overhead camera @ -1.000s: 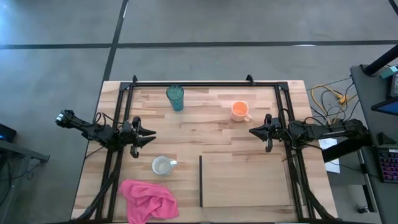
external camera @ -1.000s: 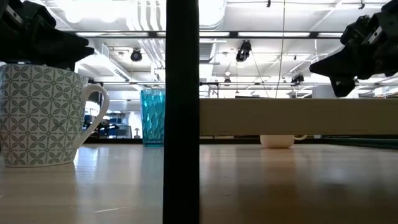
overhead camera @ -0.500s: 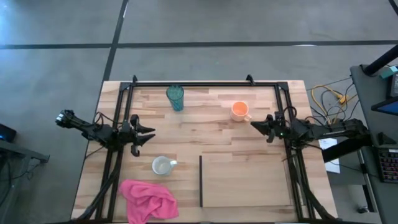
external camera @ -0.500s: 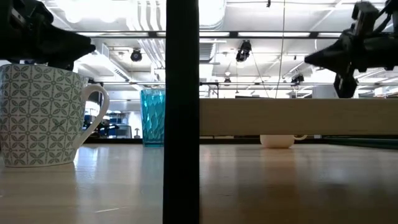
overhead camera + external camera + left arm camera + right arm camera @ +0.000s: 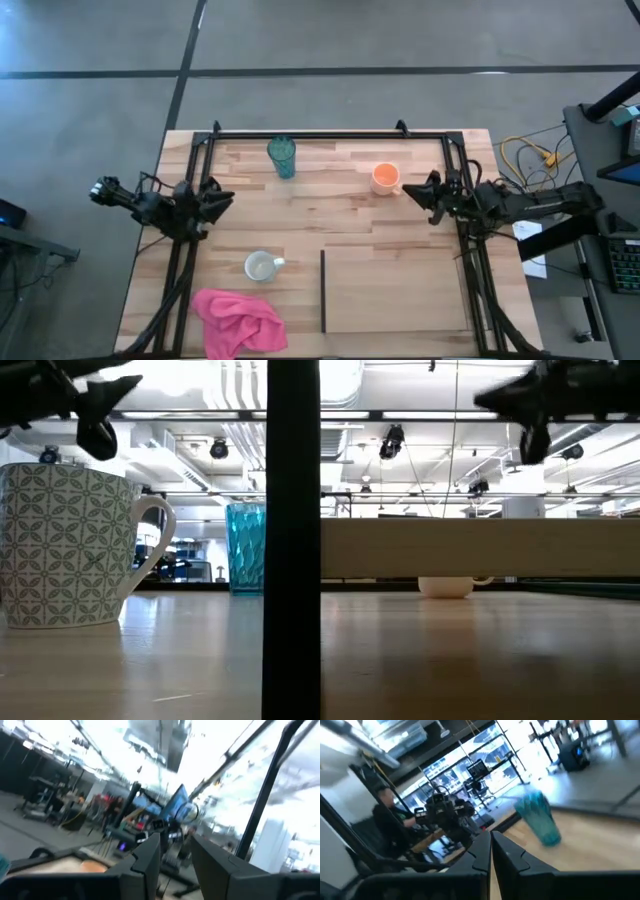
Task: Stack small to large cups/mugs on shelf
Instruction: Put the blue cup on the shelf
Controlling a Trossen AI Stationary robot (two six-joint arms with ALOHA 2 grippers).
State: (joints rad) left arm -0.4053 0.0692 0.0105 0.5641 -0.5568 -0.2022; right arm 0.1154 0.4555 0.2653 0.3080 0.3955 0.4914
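Note:
The teal tumbler (image 5: 282,158) stands upright near the far edge. The orange mug (image 5: 385,178) stands right of it. The white, green-patterned mug (image 5: 262,266) stands at the near left, large in the low view (image 5: 65,545). The pale wooden shelf (image 5: 400,292), with its dark upright strip (image 5: 323,290), lies at the near right. My left gripper (image 5: 225,196) hovers at the left, above the table, its fingers (image 5: 150,857) a little apart and empty. My right gripper (image 5: 408,190) hovers just right of the orange mug, shut (image 5: 490,840) and empty.
A pink cloth (image 5: 238,320) lies crumpled at the near left corner. A black frame (image 5: 310,133) runs along the far edge and down both sides of the table. Bare tabletop lies between the mugs and the shelf.
Both grippers have risen. My left gripper has drawn back toward the table's left edge. My right gripper has gone toward the far edge and now hovers beside the orange mug. The cups and the shelf have not moved.

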